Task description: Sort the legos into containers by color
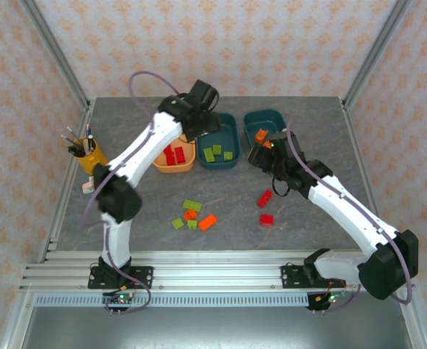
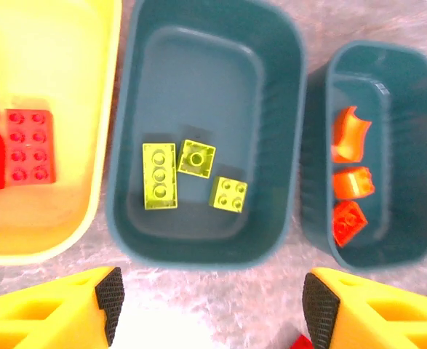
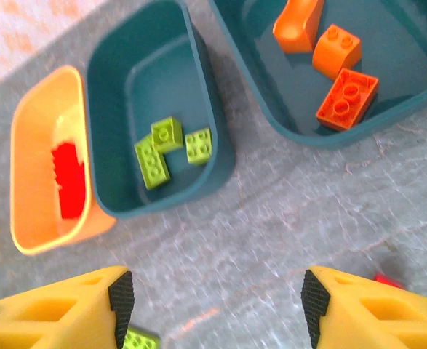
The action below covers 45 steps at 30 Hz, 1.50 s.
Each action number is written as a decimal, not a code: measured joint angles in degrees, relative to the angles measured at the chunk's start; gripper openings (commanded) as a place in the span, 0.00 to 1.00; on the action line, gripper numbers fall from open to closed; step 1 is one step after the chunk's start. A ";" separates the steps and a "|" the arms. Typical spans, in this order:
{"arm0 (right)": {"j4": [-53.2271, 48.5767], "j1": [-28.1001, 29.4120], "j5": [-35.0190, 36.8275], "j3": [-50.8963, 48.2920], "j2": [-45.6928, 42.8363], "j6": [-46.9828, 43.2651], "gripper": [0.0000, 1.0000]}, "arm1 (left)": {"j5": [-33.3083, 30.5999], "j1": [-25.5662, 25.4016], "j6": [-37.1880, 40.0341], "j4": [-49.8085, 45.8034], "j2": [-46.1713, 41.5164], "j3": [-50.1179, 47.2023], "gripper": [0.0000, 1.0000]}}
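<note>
Both grippers are open with nothing between their fingers. My left gripper (image 1: 196, 131) (image 2: 212, 305) hovers over the tubs. The light orange tub (image 1: 173, 169) (image 2: 46, 243) holds red bricks (image 2: 28, 145). Three lime green bricks (image 2: 159, 176) lie in the middle teal tub (image 1: 220, 166) (image 2: 198, 256). The right teal tub (image 1: 271, 114) (image 2: 311, 145) holds orange bricks (image 2: 351, 182) (image 3: 337, 51). My right gripper (image 1: 260, 154) (image 3: 217, 302) hangs over bare table in front of that tub. Loose green and orange bricks (image 1: 192, 216) and two red bricks (image 1: 265, 198) lie on the table.
A yellow pen cup (image 1: 88, 154) stands at the left edge. A green brick (image 3: 142, 339) lies beside my right gripper's left finger and a red one (image 3: 388, 280) near its right finger. Metal frame posts stand at the table's back corners.
</note>
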 measured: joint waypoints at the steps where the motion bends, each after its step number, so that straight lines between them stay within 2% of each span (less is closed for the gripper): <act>1: -1.16 0.46 -0.39 0.09 0.00 -0.87 0.64 | 0.37 0.00 0.35 1.03 -4.20 -4.48 0.69; 6: -6.08 6.03 -1.07 0.57 0.96 -1.25 0.64 | 2.69 -0.48 2.56 7.63 -23.47 -30.60 0.69; 10: -8.44 10.23 -3.19 3.10 8.81 5.51 0.59 | 4.68 -1.36 4.17 10.80 -35.06 -48.76 0.72; 16: -11.10 13.22 -8.28 9.09 26.14 18.73 0.58 | 6.82 -2.05 5.55 14.16 -51.52 -65.83 0.74; 18: -10.40 14.95 -9.79 9.46 29.46 23.39 0.59 | 7.06 -2.05 5.53 14.75 -55.63 -69.46 0.74; 24: -7.37 20.57 -13.35 9.77 33.18 37.53 0.64 | 7.19 -2.05 5.40 14.91 -62.29 -74.93 0.74; 31: -3.06 23.39 -14.01 9.01 33.24 49.90 0.64 | 7.52 -2.03 5.38 14.95 -65.33 -75.17 0.74; 40: -1.62 24.52 -14.47 6.54 34.27 58.25 0.63 | 10.47 -2.03 5.55 14.88 -68.85 -75.21 0.74; 45: -1.14 25.62 -15.08 6.54 36.35 61.29 0.56 | 12.81 -2.03 5.57 14.53 -72.00 -75.60 0.75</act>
